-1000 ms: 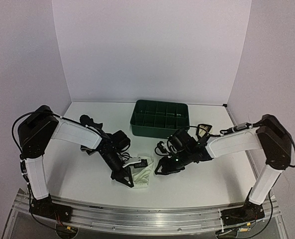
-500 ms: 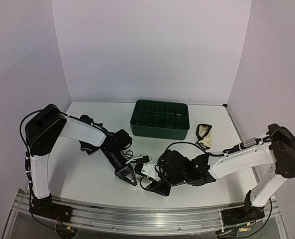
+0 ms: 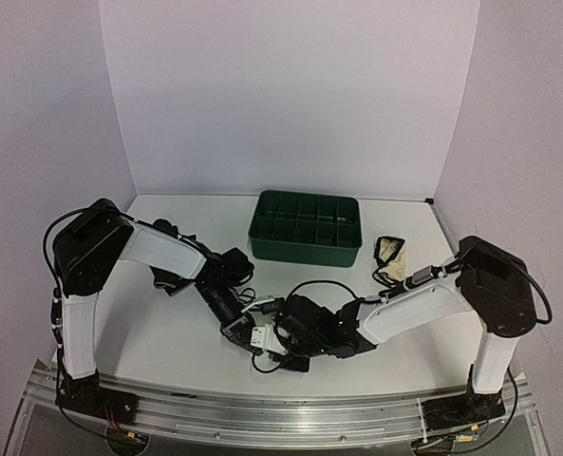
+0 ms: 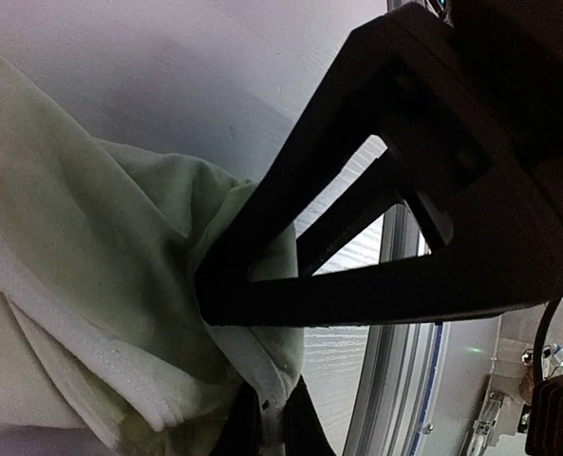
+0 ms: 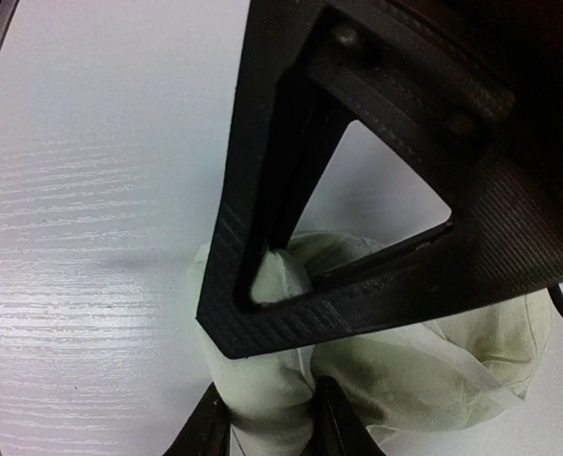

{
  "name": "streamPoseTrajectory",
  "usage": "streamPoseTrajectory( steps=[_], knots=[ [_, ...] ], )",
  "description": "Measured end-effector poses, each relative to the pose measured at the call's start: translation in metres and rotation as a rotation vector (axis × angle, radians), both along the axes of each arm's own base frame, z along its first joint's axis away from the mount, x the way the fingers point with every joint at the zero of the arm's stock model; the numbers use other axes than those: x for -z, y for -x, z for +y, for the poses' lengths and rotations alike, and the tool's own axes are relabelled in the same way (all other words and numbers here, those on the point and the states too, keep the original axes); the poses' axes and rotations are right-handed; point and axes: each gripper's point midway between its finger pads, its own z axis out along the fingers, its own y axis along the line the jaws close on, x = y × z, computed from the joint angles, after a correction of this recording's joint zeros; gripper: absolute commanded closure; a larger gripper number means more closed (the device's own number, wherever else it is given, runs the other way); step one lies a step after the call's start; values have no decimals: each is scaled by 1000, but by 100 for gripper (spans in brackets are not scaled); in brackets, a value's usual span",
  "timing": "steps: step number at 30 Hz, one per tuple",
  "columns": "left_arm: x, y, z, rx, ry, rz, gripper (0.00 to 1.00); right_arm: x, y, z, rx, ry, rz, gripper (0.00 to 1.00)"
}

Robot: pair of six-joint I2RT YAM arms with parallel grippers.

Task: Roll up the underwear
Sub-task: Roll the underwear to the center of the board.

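Note:
The plain cream-white underwear [image 3: 261, 338] lies bunched at the front middle of the table, between both grippers. My left gripper [image 3: 242, 330] is shut on a hemmed edge of it; the left wrist view shows the cloth [image 4: 91, 285] pinched at the fingertips [image 4: 270, 423]. My right gripper [image 3: 279, 348] is closing on a fold of the same cloth [image 5: 262, 380] from the right side. The black underwear [image 3: 164, 231] lies at the back left, partly behind my left arm. The cream underwear with black edging [image 3: 390, 253] lies at the right.
The green compartment tray [image 3: 307, 245] stands at the back middle. The table's front edge and metal rail [image 3: 281, 399] run just in front of the grippers. Cables loop around both wrists.
My right arm has swung left and forward to the cream-white underwear. The cloth has gone from a loose spread piece to a small bunch between the two grippers. My left gripper barely shifted.

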Motion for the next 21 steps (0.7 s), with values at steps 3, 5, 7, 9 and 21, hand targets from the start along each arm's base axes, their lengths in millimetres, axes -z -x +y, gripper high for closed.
streamPoseTrajectory(
  steps=[3,5,7,9,21],
  knots=[
    [0,0,1,2,1,1,99,0,-3,0,11,1,-9,99],
    [0,0,1,2,1,2,88,0,-3,1,21,-2,-8,100],
    [-1,-2,2,-1,1,3,65,0,-3,1,34,-7,-3,100],
    [-2,-5,3,-6,2,1,38,0,-4,1,57,-17,13,100],
    [-50,-39,35,-11,119,-295,36,-1,-3,3,225,-163,521,100]
  ],
)
